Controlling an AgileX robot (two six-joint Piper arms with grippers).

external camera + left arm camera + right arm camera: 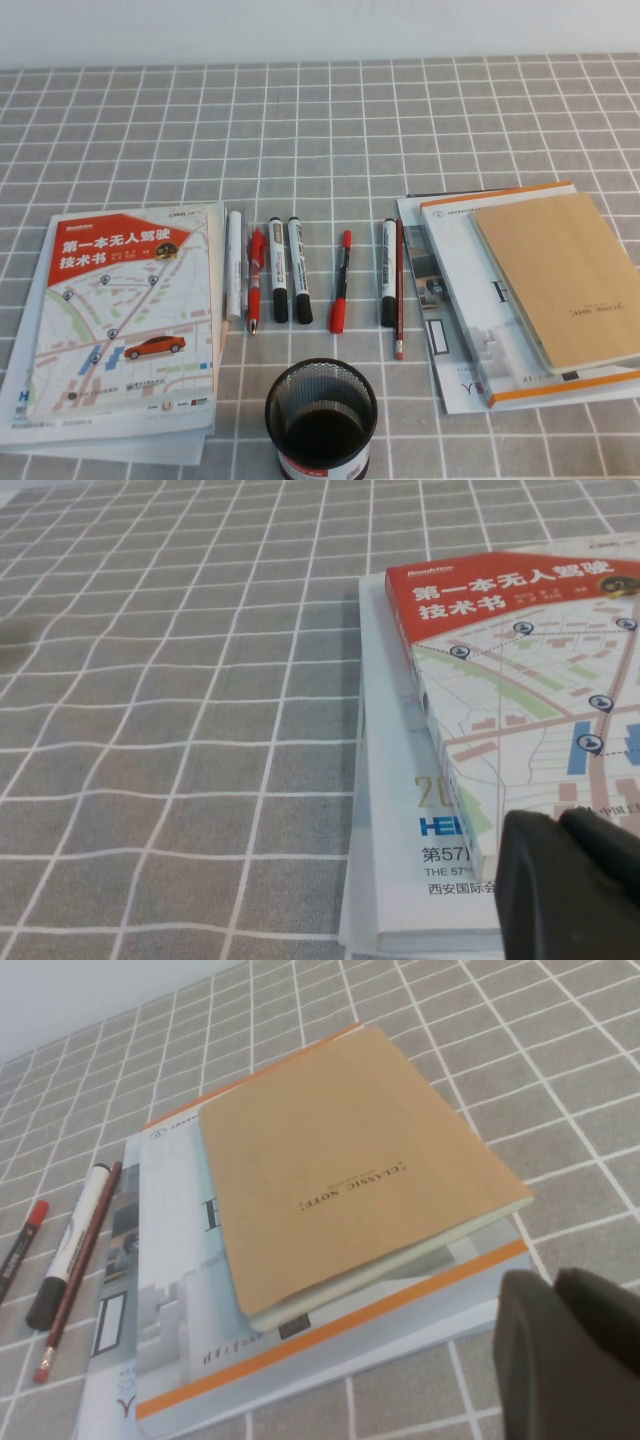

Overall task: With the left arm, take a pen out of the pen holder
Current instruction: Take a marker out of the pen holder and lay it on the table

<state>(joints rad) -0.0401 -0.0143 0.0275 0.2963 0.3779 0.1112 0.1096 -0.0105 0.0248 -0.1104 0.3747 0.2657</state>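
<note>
Clipped by the high view's lower edge: pen holder (322, 378), inside dark, possibly empty. Seen only as blurred dark tips, the rest out of frame: left hand (560, 825) by the map book (520, 680), right hand (553, 1285) near the tan notebook (340, 1160).

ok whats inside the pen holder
No pen sticks out of the pen holder; its dark bottom is unclear. Left end effector hangs by the map book, right end effector near the tan notebook.
</note>
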